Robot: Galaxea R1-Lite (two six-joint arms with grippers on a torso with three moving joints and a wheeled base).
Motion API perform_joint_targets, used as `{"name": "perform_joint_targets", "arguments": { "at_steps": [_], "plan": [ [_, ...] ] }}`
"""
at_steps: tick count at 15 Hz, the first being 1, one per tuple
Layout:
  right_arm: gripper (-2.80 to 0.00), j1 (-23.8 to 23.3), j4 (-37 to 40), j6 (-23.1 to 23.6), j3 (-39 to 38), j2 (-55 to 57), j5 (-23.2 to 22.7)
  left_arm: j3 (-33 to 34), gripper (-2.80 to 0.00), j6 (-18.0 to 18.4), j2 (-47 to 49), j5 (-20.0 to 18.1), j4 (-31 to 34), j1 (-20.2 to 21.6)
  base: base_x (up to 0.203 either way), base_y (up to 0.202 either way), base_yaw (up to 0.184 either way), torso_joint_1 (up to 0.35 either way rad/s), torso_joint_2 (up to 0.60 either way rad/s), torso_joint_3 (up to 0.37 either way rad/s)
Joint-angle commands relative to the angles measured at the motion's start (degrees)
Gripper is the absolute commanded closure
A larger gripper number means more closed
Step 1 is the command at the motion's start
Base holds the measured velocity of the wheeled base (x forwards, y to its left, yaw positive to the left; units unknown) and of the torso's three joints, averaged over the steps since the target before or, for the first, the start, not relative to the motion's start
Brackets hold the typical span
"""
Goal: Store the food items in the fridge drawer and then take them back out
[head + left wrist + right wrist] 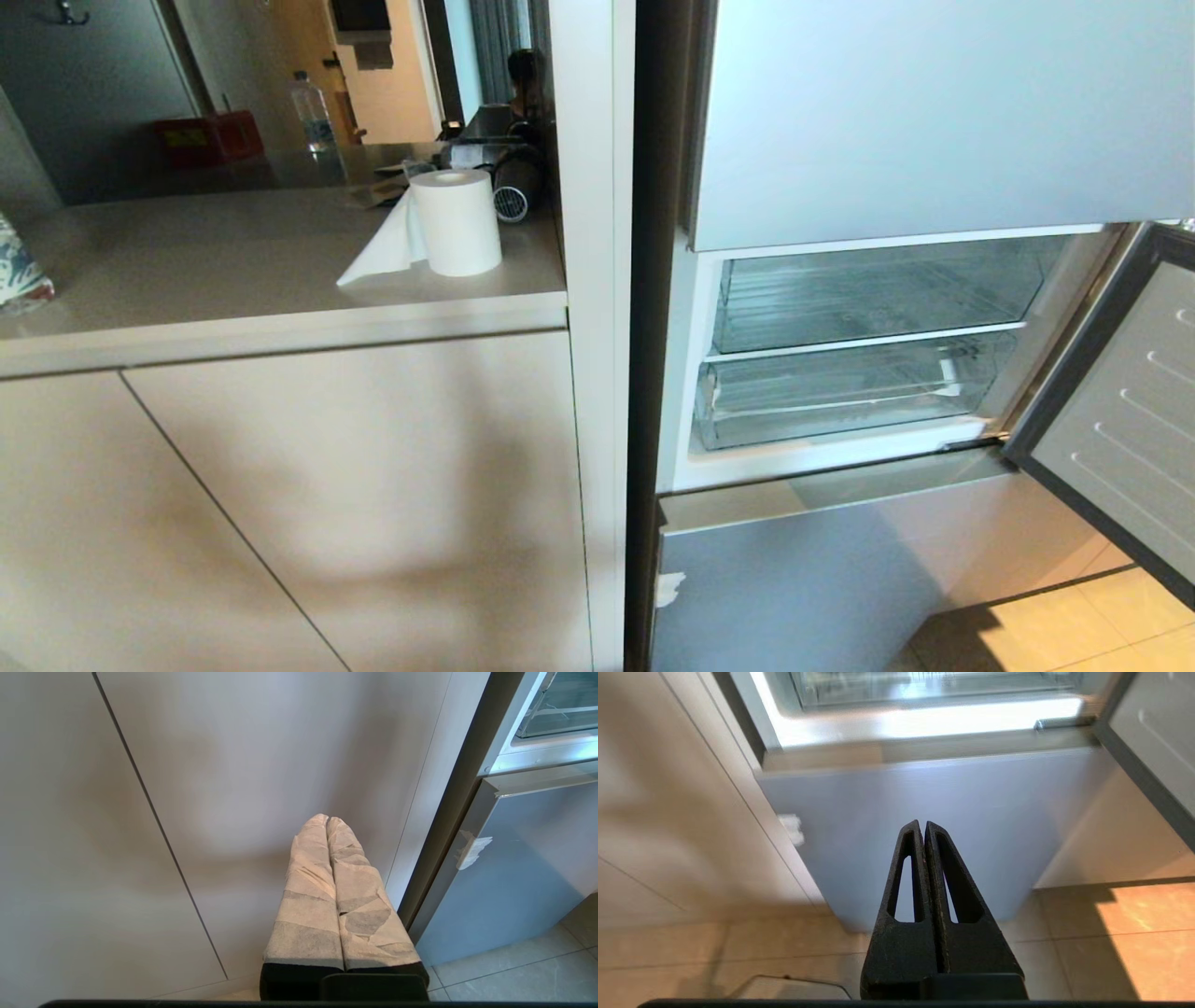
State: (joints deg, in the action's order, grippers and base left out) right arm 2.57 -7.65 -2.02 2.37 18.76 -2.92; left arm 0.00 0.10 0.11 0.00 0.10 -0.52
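The fridge drawer (845, 397) is sitting pushed in at the bottom of the open fridge compartment, right of the bench (280, 271), with one shorter clear bin (878, 294) above it; we are seeing two bins in all and no food item in any view, so we cannot say where the orange-red lump is. We are holding our left gripper (327, 820) low in front of the cabinet doors, its paper-wrapped jaws pressed together and gripping nothing. We are holding our right gripper (923, 825) low before the grey lower fridge door (924, 812), its black jaws also together and empty. Both drawers are looking empty, so we are judging the cycle finished or not yet begun. To work the drawer well, we should be hooking its front lip squarely and pulling straight toward us. One paper roll (455, 222) is standing on the bench.
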Motion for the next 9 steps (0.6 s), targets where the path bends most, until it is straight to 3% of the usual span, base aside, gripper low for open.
{"name": "perform_joint_targets", "arguments": {
  "at_steps": [1,4,9],
  "plan": [
    [0.00,-1.26,2.80,0.68,-1.61,-16.48,-0.60,0.00,0.00,-0.01,0.07,0.00,-0.01,0.00,0.000,0.000,0.000,0.000,0.00,0.000],
    [0.00,-2.12,7.92,4.05,-2.45,-18.67,3.09,0.00,0.00,-0.01,0.07,0.00,-0.01,0.00,0.000,0.000,0.000,0.000,0.00,0.000],
    [0.00,-2.13,7.92,3.65,-2.45,-18.71,3.10,0.00,0.00,-0.01,0.07,0.00,-0.01,0.00,0.000,0.000,0.000,0.000,0.00,0.000]
  ]
}}
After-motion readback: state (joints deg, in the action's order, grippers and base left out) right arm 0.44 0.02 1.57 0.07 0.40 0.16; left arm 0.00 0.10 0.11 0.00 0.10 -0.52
